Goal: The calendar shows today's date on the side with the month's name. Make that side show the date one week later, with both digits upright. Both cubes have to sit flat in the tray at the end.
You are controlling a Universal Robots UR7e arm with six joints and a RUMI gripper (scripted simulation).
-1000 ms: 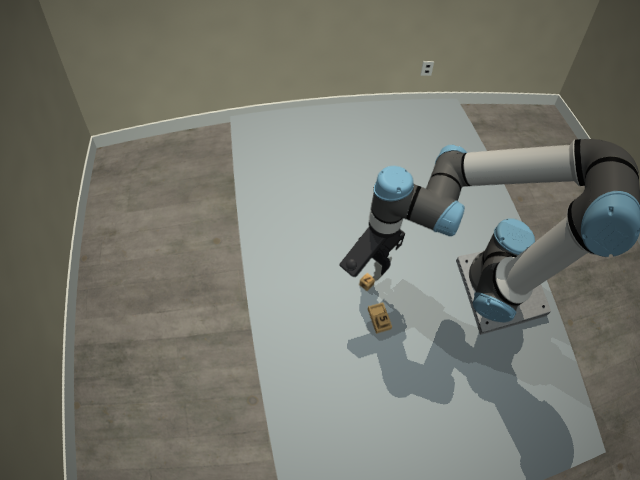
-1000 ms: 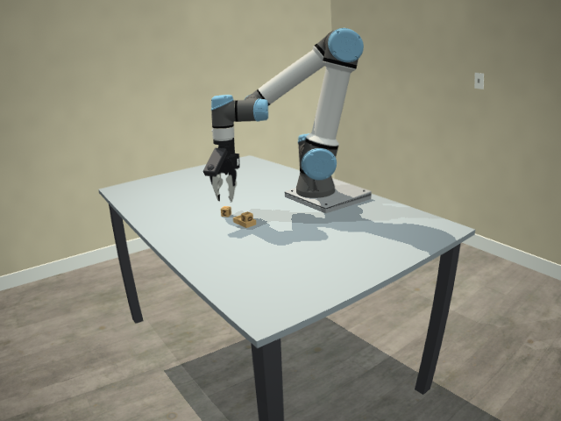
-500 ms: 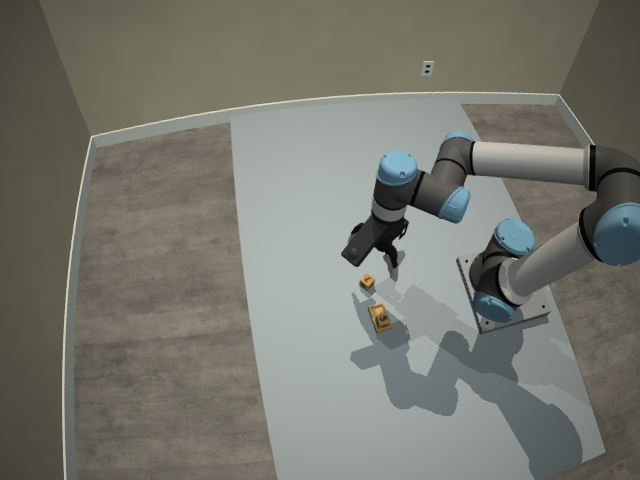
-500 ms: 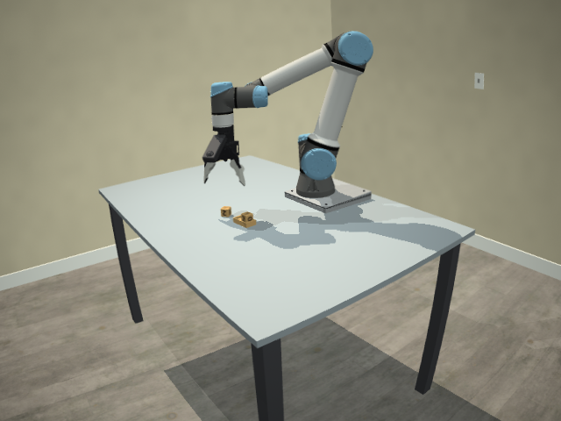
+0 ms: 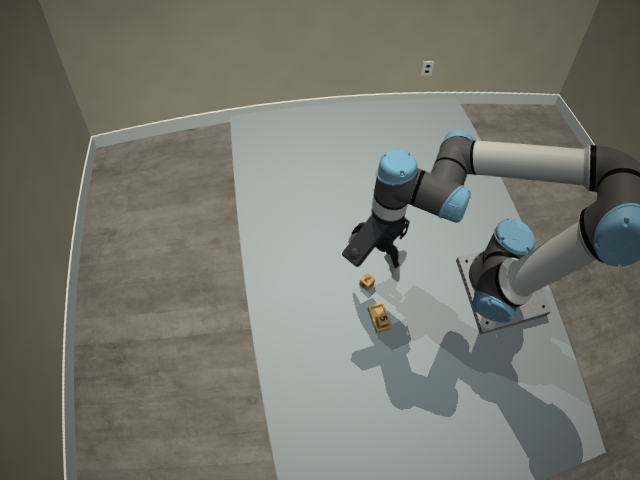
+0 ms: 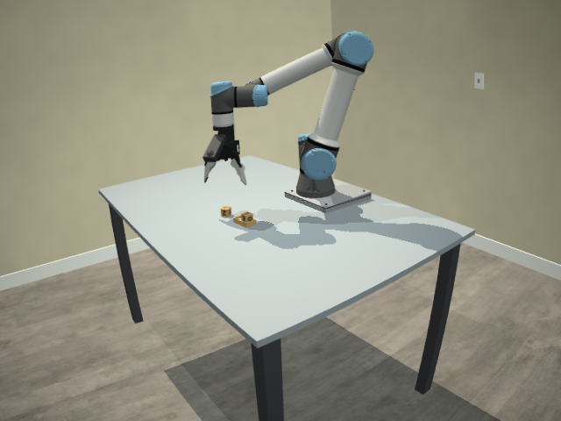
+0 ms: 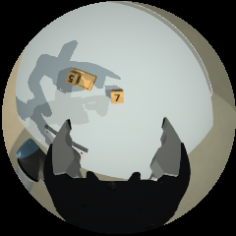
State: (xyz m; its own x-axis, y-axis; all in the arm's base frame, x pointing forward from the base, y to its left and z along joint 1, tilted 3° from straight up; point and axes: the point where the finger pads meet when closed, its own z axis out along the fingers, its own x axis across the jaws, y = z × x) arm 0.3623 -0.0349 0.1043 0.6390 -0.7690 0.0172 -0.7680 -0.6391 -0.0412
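A small wooden cube [image 5: 367,281] lies loose on the grey table, its top face showing a 7 in the wrist view [image 7: 117,96]; it also shows in the exterior view [image 6: 225,210]. Beside it the wooden tray [image 5: 377,313] holds the other cube [image 7: 74,78], whose top face shows a 5, at one end; the tray's other slot is empty. The tray also shows in the exterior view [image 6: 244,219] and in the wrist view [image 7: 82,80]. My gripper [image 6: 224,175] hangs wide open and empty well above the table, over the loose cube; its fingers frame bare table.
The arm's base plate [image 5: 504,299] is bolted to the table to the right of the tray. The table edges lie far from the cubes. The arm's shadow falls across the table beside the tray.
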